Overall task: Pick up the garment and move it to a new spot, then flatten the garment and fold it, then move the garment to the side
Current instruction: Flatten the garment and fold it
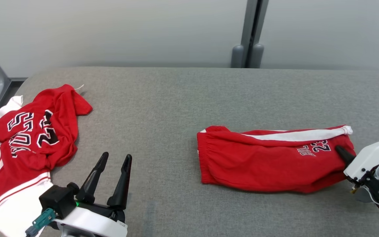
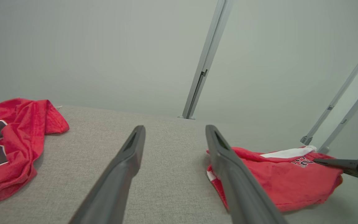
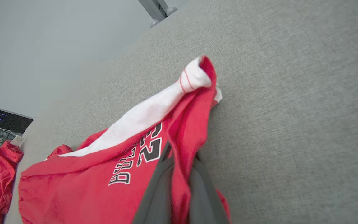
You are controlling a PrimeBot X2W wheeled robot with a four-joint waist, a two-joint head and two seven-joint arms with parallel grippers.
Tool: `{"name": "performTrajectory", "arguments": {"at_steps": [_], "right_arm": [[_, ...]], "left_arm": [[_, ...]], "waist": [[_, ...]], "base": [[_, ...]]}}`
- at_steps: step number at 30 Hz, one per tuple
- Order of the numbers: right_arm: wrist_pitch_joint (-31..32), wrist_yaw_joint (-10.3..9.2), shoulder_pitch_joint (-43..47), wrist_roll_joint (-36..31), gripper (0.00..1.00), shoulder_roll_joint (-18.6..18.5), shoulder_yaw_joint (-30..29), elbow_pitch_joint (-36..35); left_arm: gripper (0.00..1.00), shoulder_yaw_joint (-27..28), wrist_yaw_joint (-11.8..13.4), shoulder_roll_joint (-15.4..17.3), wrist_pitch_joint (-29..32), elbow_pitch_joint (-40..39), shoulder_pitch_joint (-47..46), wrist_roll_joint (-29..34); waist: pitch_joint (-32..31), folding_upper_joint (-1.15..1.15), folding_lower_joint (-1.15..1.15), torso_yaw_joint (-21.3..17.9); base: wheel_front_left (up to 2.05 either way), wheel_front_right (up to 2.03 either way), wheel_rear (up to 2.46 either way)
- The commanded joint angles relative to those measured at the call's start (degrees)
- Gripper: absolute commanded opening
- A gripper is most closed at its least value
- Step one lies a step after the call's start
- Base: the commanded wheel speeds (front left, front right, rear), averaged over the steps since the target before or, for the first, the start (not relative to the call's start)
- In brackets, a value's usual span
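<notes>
Farthest left, a crumpled red jersey (image 1: 28,138) with white trim and dark lettering lies heaped along the left edge of a grey, fabric-covered worktop (image 1: 163,98). Just beside the jersey, near the front edge, sits the left claw (image 1: 117,157). Its two long dark fingers (image 2: 126,168) are spread wide and point toward the far edge. Nothing is between them, and the left wrist view shows bare grey worktop in the gap.

The middle of the worktop is plain grey cloth. At its far edge a grey post (image 1: 252,33) rises against a pale wall (image 1: 110,29).

On the right half of the worktop lie the red shorts (image 1: 258,161), well apart from the jersey. They stretch sideways and are softly wrinkled, with the gathered waistband toward the middle and the leg end toward the right edge. A white stripe (image 1: 301,135) runs along their far side and ends in a small bunched white tip. Dark lettering with the number 23 (image 1: 321,145) sits close to the leg end.

At the right edge the right claw (image 1: 339,149) reaches in from the side and meets the leg end of the shorts. In the right wrist view its fingers are drawn tightly together, with a raised ridge of the red cloth pinched between them. The rest of the shorts lies on the worktop.
</notes>
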Motion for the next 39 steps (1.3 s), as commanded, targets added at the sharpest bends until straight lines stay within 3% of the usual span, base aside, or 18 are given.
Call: {"name": "performTrajectory", "arguments": {"at_steps": [1,12,24,34,35,36,37,38,39], "right_arm": [[-0.88,0.01,0.63,0.2,0.0,-0.73,-0.09,-0.43],[-6.26,0.02,-0.93,-3.13,0.0,-1.86,2.7,-3.92],[-2.79,0.02,-5.75,-6.3,0.0,6.49,9.89,-9.59],[0.93,0.01,-6.8,-7.01,0.0,13.96,14.61,-1.16],[1.15,0.01,-6.92,-6.86,0.34,14.56,14.87,-0.4],[1.52,0.02,-6.94,-6.58,0.78,15.13,15.1,-0.06],[1.52,0.02,-6.94,-6.58,0.78,15.13,15.1,-0.06],[1.67,0.02,-7.03,-6.44,1.0,15.49,15.3,0.27],[1.59,0.02,-7.19,-6.44,1.0,15.67,15.48,0.37]], "left_arm": [[1.0,-0.03,0.32,-0.01,-0.06,-0.33,0.64,0.21],[1.0,-0.59,0.93,-0.26,-0.07,-0.21,1.91,0.33],[1.0,-1.56,0.78,-0.51,0.14,0.58,1.51,0.32],[1.0,-1.97,0.04,-1.0,0.05,2.27,-0.25,0.52],[1.0,-1.91,-0.03,-1.05,0.03,2.42,-0.4,0.49],[1.0,-1.81,-0.07,-1.06,0.01,2.58,-0.48,0.48],[1.0,-1.81,-0.07,-1.06,0.01,2.58,-0.48,0.48],[1.0,-1.69,-0.08,-1.09,-0.01,2.7,-0.52,0.47],[1.0,-1.52,0.02,-1.09,-0.03,2.82,-0.46,0.44]], "waist": [[-0.87,0.0,0.0,-0.94],[-3.32,0.0,0.0,0.53],[-3.8,0.0,0.0,5.96],[-1.87,0.0,0.0,10.5],[-1.79,0.0,0.0,10.57],[-1.73,0.0,0.0,10.56],[-1.73,0.0,0.0,10.56],[-1.69,0.0,0.0,10.45],[-1.69,0.0,0.0,10.25]], "base": [[0.0,0.0,0.0],[0.0,0.0,0.0],[0.0,0.0,0.0],[0.0,0.0,0.0],[0.0,0.0,0.0],[0.0,0.0,0.0],[0.0,0.0,0.0],[0.0,0.0,0.0],[0.0,0.0,0.0]]}}
